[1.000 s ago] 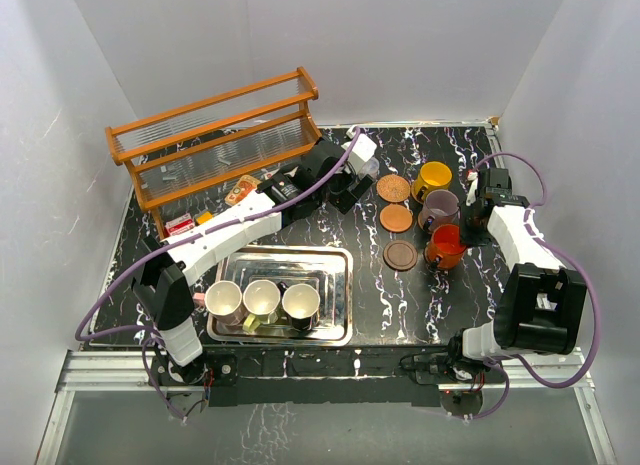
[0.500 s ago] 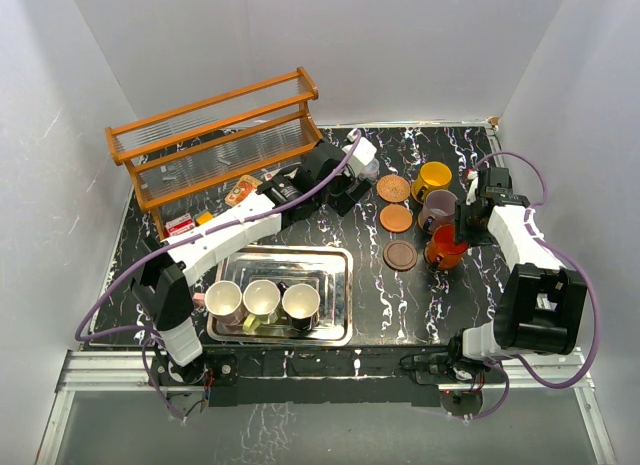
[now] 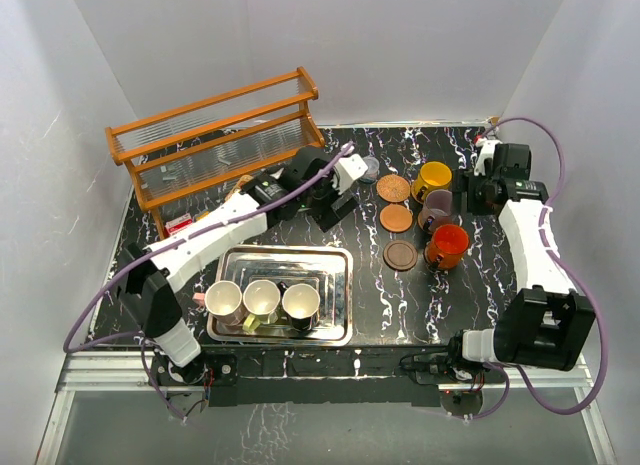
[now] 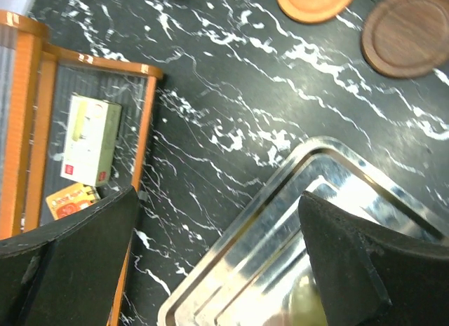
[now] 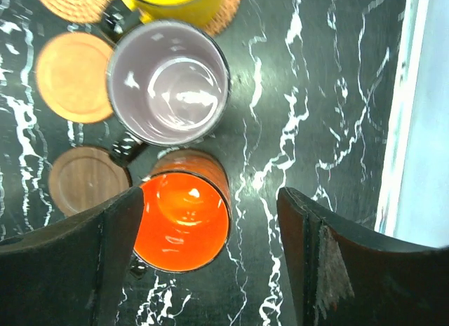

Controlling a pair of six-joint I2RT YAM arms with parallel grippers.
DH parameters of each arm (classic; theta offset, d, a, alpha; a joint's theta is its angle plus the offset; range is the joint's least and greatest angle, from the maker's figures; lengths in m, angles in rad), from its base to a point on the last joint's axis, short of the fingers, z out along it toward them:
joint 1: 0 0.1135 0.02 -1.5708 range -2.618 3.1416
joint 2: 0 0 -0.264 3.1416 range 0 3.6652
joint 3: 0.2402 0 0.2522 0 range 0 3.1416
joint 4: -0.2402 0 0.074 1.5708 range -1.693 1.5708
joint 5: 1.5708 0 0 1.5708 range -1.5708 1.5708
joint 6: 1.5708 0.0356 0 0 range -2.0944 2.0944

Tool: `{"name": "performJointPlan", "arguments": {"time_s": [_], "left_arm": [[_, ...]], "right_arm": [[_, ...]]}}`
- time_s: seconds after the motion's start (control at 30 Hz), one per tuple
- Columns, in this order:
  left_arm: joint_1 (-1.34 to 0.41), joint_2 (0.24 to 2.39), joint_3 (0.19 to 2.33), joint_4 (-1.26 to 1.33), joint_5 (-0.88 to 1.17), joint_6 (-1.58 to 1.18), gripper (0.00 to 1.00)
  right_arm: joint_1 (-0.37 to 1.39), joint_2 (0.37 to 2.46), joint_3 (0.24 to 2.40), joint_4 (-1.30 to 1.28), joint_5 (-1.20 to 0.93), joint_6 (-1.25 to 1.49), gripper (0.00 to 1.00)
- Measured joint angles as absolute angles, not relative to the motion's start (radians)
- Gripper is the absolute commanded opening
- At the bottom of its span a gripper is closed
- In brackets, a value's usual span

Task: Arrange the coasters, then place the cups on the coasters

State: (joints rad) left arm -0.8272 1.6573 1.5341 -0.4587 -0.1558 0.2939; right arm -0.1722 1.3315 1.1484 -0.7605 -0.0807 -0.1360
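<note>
Fingers [image 5: 105, 270] of the right gripper [image 3: 480, 190] stand spread and empty, clear of the red-orange mug [image 3: 446, 245], which sits on the desk [image 3: 470, 285] in a column with the mauve mug [image 3: 438, 210] and yellow mug [image 3: 433, 177]. Three bare coasters [image 3: 396, 218] lie just beside them, apparently awaiting the three mugs [image 3: 261, 298] in the steel tray [image 3: 335, 275]. The left gripper [image 3: 328, 207] hovers near that tray, likewise open and holding nothing.

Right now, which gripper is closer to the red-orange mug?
Right. The right gripper hangs open above the red-orange mug; the left gripper is farther off, beyond the metal tray's far corner near the wooden rack.
</note>
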Motion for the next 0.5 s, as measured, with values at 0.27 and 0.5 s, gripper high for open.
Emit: {"name": "performJointPlan", "arguments": {"time_s": [0.27, 0.5], "left_arm": [[-0.720, 1.545, 1.517, -0.689, 0.155, 0.379, 0.98], [-0.709, 1.428, 1.474, -0.927, 0.368, 0.551, 0.92]], "right_arm": [[-0.160, 1.332, 1.236, -0.758, -0.311, -0.220, 0.83], [-0.126, 1.339, 1.260, -0.754, -0.478, -0.298, 0.83]]}}
